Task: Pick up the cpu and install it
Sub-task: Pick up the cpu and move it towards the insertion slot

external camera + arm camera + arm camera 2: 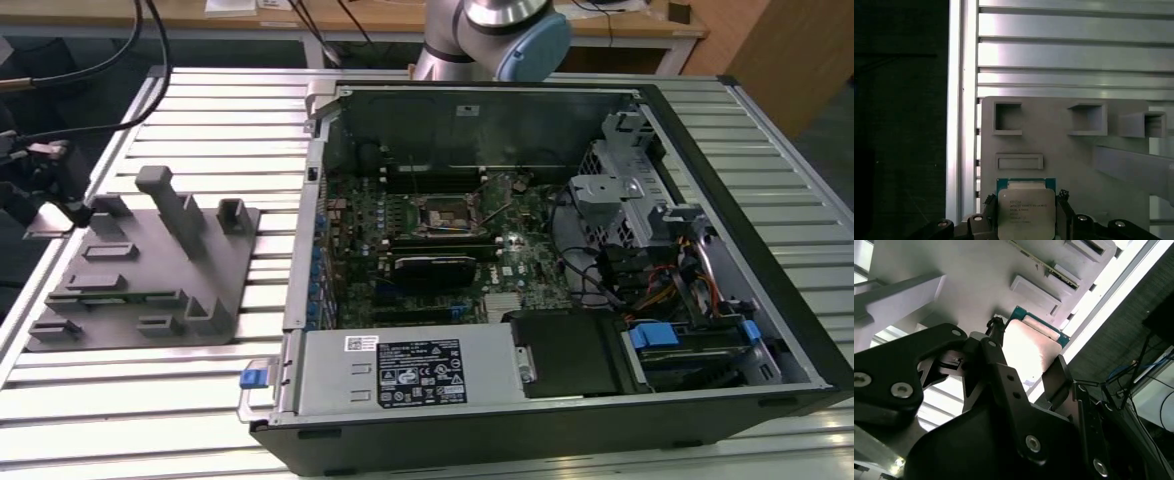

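In the first wrist view my gripper (1026,200) is clenched on the cpu (1026,212). One dark finger (1064,207) bears on each of two opposite edges. The silvery top faces the camera, over the grey fixture (1054,150) on the slatted metal table (1064,50).

In the second wrist view the chip sits between the same two fingers, its green rim against the pale fixture.

In the exterior view the fixture (134,280) lies at the exterior view's left. An open computer case (534,440) takes up the centre and right, with its socket (441,212) mid-board. My arm (501,35) stands at top centre, before a wooden desk (400,15).
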`<state>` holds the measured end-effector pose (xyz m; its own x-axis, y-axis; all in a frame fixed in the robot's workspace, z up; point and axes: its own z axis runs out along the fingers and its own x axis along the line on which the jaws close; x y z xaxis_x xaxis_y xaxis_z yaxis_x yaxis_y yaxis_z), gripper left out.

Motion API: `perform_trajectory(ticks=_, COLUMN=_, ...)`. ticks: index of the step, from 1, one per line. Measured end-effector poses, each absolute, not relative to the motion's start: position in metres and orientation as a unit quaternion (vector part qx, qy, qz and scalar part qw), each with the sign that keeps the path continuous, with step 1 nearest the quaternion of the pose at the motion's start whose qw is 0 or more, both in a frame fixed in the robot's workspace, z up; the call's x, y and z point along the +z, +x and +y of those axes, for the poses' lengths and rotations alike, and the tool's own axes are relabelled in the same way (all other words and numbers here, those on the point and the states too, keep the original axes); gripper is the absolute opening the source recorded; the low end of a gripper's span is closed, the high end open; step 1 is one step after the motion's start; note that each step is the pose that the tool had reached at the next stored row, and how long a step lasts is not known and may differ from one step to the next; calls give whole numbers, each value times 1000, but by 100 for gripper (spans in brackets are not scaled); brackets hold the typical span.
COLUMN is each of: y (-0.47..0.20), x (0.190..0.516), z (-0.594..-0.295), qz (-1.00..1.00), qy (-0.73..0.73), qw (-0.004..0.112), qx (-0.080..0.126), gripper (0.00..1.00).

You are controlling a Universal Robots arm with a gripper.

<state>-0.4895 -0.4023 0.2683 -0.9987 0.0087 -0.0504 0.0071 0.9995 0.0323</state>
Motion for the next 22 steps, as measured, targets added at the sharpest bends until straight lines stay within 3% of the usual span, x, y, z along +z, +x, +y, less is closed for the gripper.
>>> perform_trajectory(ticks=22, y=-489, x=302, z=-402, qz=1000, qy=4, qw=26, qx=16, gripper=55)
